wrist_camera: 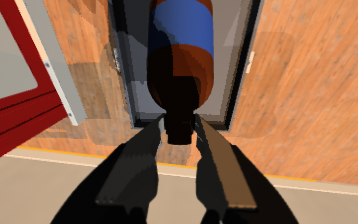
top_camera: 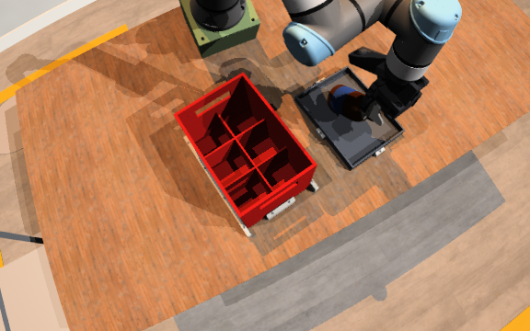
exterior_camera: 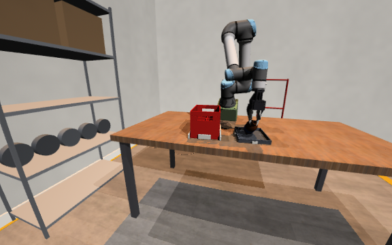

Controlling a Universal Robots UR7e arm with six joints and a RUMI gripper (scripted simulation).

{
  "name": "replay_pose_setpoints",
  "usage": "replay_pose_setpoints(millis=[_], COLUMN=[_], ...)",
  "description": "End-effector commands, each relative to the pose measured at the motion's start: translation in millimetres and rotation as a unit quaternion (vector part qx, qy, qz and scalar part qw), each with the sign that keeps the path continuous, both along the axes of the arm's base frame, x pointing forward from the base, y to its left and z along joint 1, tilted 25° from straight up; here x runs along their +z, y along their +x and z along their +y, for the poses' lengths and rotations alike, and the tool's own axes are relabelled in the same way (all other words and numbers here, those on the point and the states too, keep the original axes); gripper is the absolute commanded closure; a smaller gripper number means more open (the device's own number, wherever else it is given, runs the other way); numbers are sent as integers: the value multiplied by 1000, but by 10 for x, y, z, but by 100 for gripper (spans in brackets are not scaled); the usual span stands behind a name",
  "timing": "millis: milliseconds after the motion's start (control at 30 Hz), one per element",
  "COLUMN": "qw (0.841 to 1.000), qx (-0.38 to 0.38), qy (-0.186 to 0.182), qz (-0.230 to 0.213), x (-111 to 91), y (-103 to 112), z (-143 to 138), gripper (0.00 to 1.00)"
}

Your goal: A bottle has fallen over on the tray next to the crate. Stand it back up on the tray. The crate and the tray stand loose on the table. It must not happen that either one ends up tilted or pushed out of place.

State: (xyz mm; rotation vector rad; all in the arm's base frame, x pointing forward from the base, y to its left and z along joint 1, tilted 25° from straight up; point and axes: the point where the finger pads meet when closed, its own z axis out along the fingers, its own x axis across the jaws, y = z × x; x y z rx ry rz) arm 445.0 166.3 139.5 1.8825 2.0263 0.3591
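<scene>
A brown bottle (top_camera: 347, 102) (exterior_camera: 251, 126) (wrist_camera: 181, 55) with a blue label is over the dark tray (top_camera: 362, 142) (exterior_camera: 254, 139) (wrist_camera: 237, 75), tilted, its neck raised toward the gripper. My gripper (top_camera: 370, 113) (exterior_camera: 254, 119) (wrist_camera: 180, 114) is shut on the bottle's neck. In the wrist view the two fingers pinch the dark neck from both sides, and the body points away from me along the tray. Whether the bottle's base touches the tray I cannot tell.
A red crate (top_camera: 245, 147) (exterior_camera: 205, 121) (wrist_camera: 10, 107) with dividers stands left of the tray on the wooden table (top_camera: 109, 184) (exterior_camera: 318, 143). The arm's green base block (top_camera: 221, 28) (exterior_camera: 230, 110) is behind them. A shelf rack (exterior_camera: 46, 102) stands far left.
</scene>
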Motion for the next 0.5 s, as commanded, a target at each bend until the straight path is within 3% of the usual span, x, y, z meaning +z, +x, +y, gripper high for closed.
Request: replay_pose_setpoints(millis=[0, 467], qw=[1000, 1000], qx=[1, 1], qy=[0, 0], qz=[-2, -2], x=[123, 333], y=[-32, -131], z=[18, 30], gripper=[100, 100])
